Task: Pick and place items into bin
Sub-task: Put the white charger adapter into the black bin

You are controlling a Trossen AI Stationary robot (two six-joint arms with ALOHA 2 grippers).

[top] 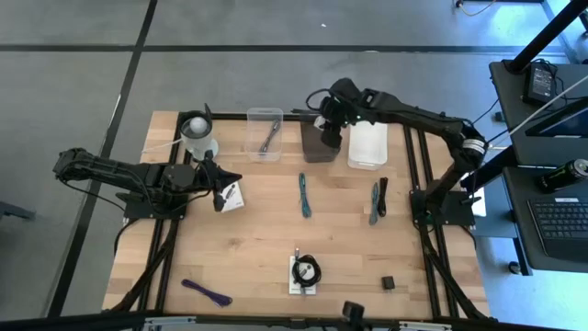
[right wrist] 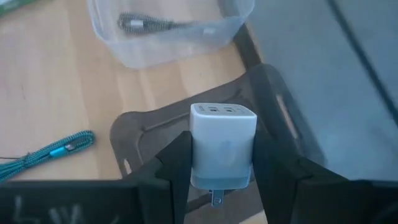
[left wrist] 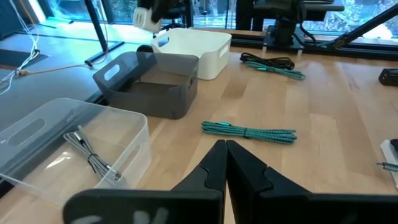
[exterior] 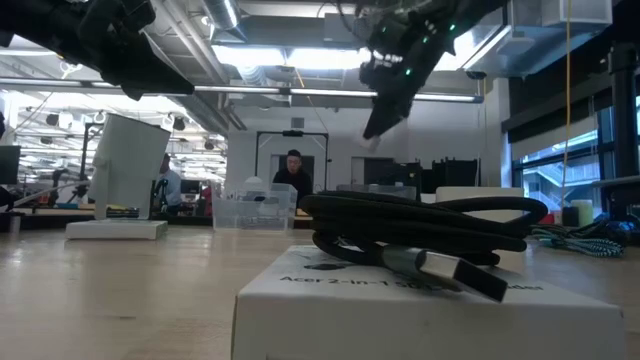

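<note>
- Scanning the desk (top: 266, 230), we found cables and cards waiting.
- Beneath the right claw (right wrist: 222, 163) stood the dark grey bin (right wrist: 155, 134).
- That claw gripped a white charger (right wrist: 222, 152); we judged release came next, once centred over the bin.
- Our left claw (left wrist: 225, 158) rested closed, empty.

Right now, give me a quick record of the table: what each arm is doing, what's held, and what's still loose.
right gripper: above the dark grey bin, shut on a white charger
left gripper: shut, empty, high over the table's left side
clear bin: holds a grey cable
white bin: contents unclear
loose: teal cable, coiled black cable, purple strap, black cube
</note>
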